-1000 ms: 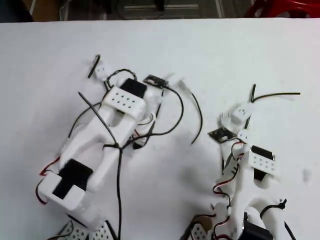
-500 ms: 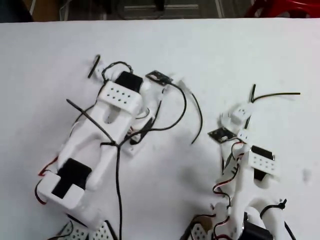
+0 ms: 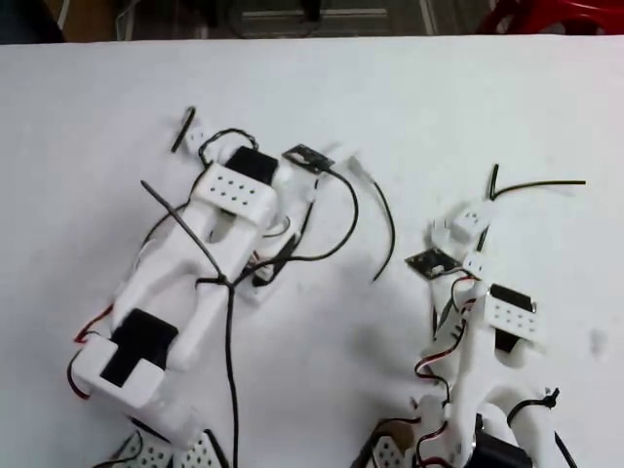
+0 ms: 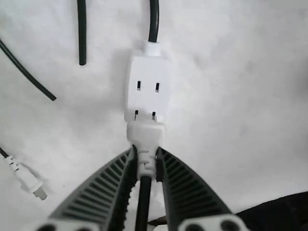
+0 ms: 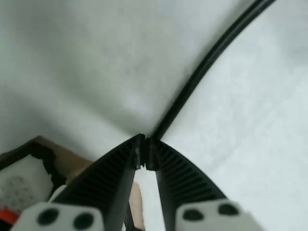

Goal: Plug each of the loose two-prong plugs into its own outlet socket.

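Left pincer (image 4: 144, 155) is narrowed around the rear of a white two-prong plug (image 4: 146, 134), its ribbed fingers (image 4: 115, 180) gripping the body where the black cord leaves it. The plug's nose is butted against a white socket block (image 4: 147, 91). Its two prongs enter the pair of slots nearest the pincer. A sliver of metal shows at the joint, so I judge this plug nearly seated but not fully home. The block's other pair of slots is empty, and a black lead runs off its far end. From above, the block lies on the white counter (image 3: 439, 88) at the far left, just beyond the left arm's wrist.

To the right of that arm, what looks like a second plug (image 3: 362, 172), small and white on a curling black cord, lies loose and well apart from the block. It is left to do.

Right pincer (image 5: 144, 147) has its tips pressed together with no gap. A black cable (image 5: 211, 62) runs away from just past them; whether its end is nipped between them I cannot tell. On the right of the counter, ahead of that arm, a white fitting (image 3: 468, 219) sits on such a cable; I cannot tell whether it is plug or socket.
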`<control>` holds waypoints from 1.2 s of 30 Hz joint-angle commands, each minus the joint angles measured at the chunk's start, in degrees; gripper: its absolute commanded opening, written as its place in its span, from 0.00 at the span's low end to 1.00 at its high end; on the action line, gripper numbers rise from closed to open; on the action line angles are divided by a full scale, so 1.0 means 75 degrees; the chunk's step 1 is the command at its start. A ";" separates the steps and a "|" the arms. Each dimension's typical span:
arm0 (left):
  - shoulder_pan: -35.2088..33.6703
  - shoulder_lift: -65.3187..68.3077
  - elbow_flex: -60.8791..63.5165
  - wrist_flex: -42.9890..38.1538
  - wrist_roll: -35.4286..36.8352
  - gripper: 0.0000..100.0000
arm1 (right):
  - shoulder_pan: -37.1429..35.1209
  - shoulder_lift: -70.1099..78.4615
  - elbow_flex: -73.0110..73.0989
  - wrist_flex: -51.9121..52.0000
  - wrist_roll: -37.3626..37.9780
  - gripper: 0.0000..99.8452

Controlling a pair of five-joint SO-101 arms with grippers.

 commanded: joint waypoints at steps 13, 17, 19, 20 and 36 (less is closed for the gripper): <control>-0.0029 -0.0064 0.0621 -0.0516 -0.0023 0.02 | 0.0053 -0.0041 0.0012 -0.0111 0.0023 0.02; -0.0053 -0.0053 0.0633 -0.0422 -0.0023 0.02 | 0.0053 -0.0041 0.0012 -0.0111 0.0023 0.02; -0.0053 -0.0041 0.0633 -0.0445 -0.0023 0.02 | 0.0053 -0.0041 0.0012 -0.0111 0.0023 0.02; -0.0053 -0.0041 0.0633 -0.0492 -0.0023 0.02 | 0.0053 -0.0041 0.0012 -0.0111 0.0023 0.02; -0.0064 -0.0041 0.1864 -0.1559 -0.0012 0.02 | 0.0053 -0.0041 0.0023 -0.0100 0.0023 0.02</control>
